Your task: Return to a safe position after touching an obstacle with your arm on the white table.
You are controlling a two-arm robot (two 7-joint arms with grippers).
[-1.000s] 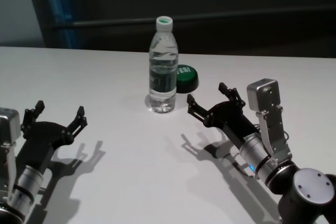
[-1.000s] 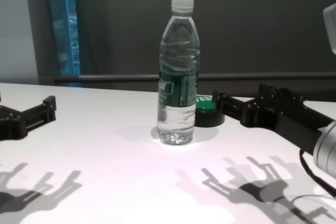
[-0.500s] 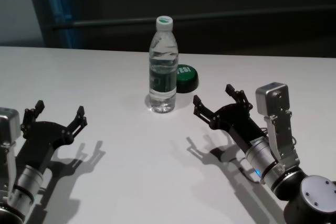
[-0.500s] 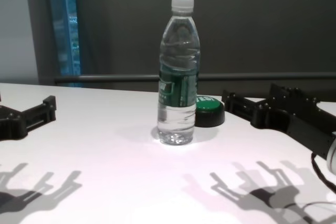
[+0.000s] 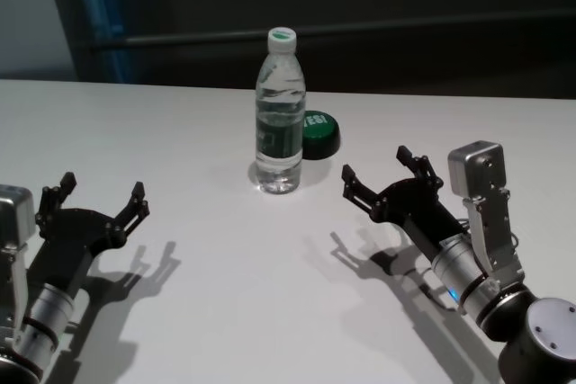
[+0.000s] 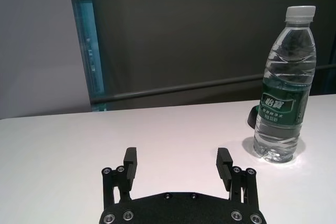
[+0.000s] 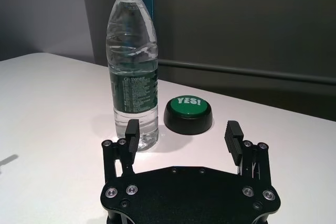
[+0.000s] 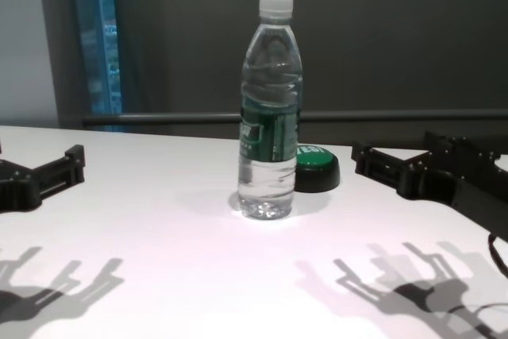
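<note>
The obstacle, a tall clear water bottle [image 5: 279,114] with a white cap and dark green label, stands upright near the middle of the white table [image 5: 162,123]. It also shows in the left wrist view [image 6: 284,87], the right wrist view [image 7: 133,66] and the chest view [image 8: 270,117]. My right gripper [image 5: 376,164] is open and empty. It hovers low over the table to the bottle's right, clear of it, fingers [image 7: 133,129] pointing toward it. My left gripper [image 5: 102,186] is open and empty, parked at the near left [image 6: 177,156].
A low black round button with a green "YES!" top [image 5: 315,132] sits just behind and to the right of the bottle, also in the right wrist view [image 7: 188,111]. A dark wall with a rail runs behind the table's far edge.
My right gripper has drawn back from the bottle, toward the right and nearer to me, staying open. The bottle stands unmoved. The left arm has not moved.
</note>
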